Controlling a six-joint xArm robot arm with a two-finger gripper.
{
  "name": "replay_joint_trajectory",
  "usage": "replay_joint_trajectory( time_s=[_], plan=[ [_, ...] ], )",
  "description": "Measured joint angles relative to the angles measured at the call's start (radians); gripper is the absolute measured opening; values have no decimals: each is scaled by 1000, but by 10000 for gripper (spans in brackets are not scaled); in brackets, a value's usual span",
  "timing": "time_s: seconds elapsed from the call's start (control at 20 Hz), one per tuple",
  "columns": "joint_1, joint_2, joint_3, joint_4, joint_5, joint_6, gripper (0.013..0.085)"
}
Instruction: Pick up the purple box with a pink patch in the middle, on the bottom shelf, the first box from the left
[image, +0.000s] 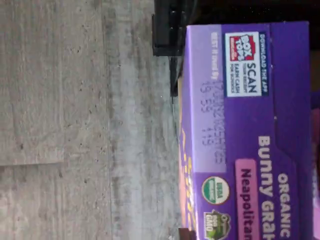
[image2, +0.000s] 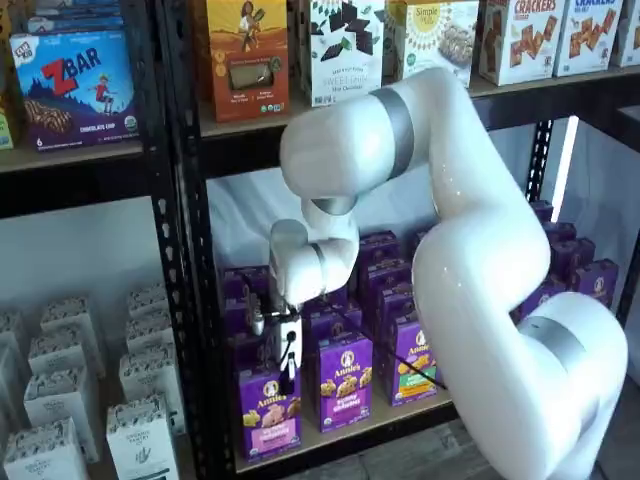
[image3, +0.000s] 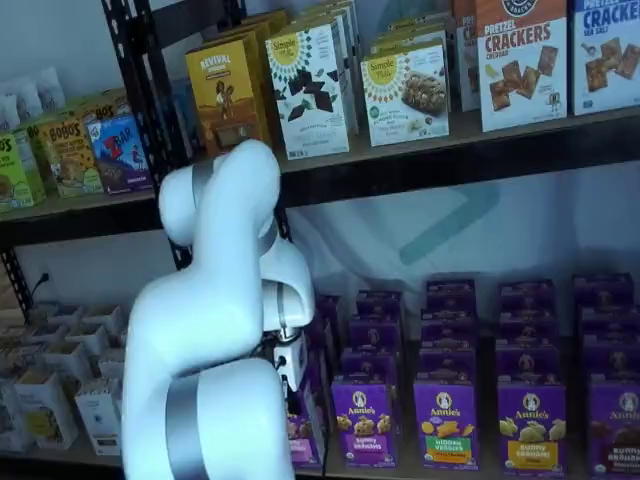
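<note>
Purple box (image2: 269, 411) standing upright at the front left corner of the bottom shelf (image2: 395, 418), hard against the black rack post, pink band low on its face. Same box mostly hidden behind the white arm (image3: 215, 330) elsewhere, only a purple-and-pink sliver (image3: 303, 440) showing at the shelf's left end. Rows of like purple boxes lined up front to back beside it, faces outward, so the front 1 of each row is the easy one to reach.

Gripper (image2: 289, 372) hanging straight down over the box top, black fingers low against the upper front, cable looping off to the side. Closed as far as it goes; fingers drawn in at the top of the purple box, so judged clamped on it, though the exact contact stays hidden in both shelf views. Approach from above makes sense: neighbours and the post leave no room at the sides.

Wrist view filled along 1 side by the box's top panel (image: 245, 135), with the grey wood-plank floor (image: 75, 120) beyond, fitting a camera sitting close over the carton.

Likely next: a pull forward out of the shelf, clear of the row behind.
</note>
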Motion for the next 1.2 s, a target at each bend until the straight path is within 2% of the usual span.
replay_joint_trajectory(
  time_s=[0.3, 0.5, 0.85, 1.2],
  plan=[
    [19, -83, 116, -49, -10, 63, 330],
    [38, -157, 221, -55, -38, 85, 330],
    [52, -320, 420, -37, -93, 80, 330],
    [29, -492, 589, -30, -116, 52, 330]
  ],
)
